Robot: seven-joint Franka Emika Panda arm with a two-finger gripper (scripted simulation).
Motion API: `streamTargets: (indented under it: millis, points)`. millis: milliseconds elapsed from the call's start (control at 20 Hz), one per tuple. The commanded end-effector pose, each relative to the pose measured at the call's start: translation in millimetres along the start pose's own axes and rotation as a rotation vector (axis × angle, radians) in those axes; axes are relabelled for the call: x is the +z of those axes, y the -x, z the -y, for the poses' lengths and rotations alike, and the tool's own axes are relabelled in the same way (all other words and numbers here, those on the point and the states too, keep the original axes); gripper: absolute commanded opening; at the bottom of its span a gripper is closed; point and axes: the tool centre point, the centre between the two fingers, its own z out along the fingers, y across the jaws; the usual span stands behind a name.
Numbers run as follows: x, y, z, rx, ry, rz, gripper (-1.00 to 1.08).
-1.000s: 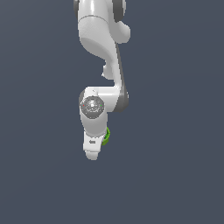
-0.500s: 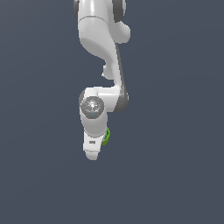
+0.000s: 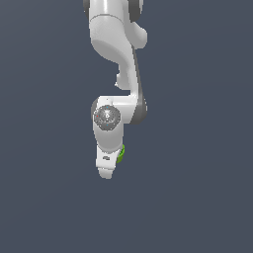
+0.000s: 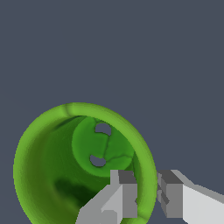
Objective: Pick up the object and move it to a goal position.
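Observation:
The object is a bright green round cup (image 4: 57, 170) with a hollow inside and two small holes in its floor. My white gripper (image 4: 148, 189) straddles its wall, with one finger (image 4: 122, 192) inside the hollow and the other finger (image 4: 175, 197) outside. The jaws are shut on the rim. In the exterior view only a sliver of the cup (image 3: 121, 154) shows, on the exterior view's right of the gripper (image 3: 109, 167). The white hand hides the rest of it.
The white arm (image 3: 116, 54) comes down from the top of the exterior view to the wrist joint (image 3: 107, 117). Behind everything lies a plain dark grey-blue surface (image 3: 197, 197).

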Motion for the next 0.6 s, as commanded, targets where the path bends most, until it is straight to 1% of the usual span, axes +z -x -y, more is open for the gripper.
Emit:
streamTargets:
  millis: [0, 550]
  points:
    - [-3.2, -6.3, 6.6, -0.002, -0.002, 0.0, -1.0]
    - [-32.0, -43.3, 48.8, -0.002, -0.002, 0.001, -1.0]
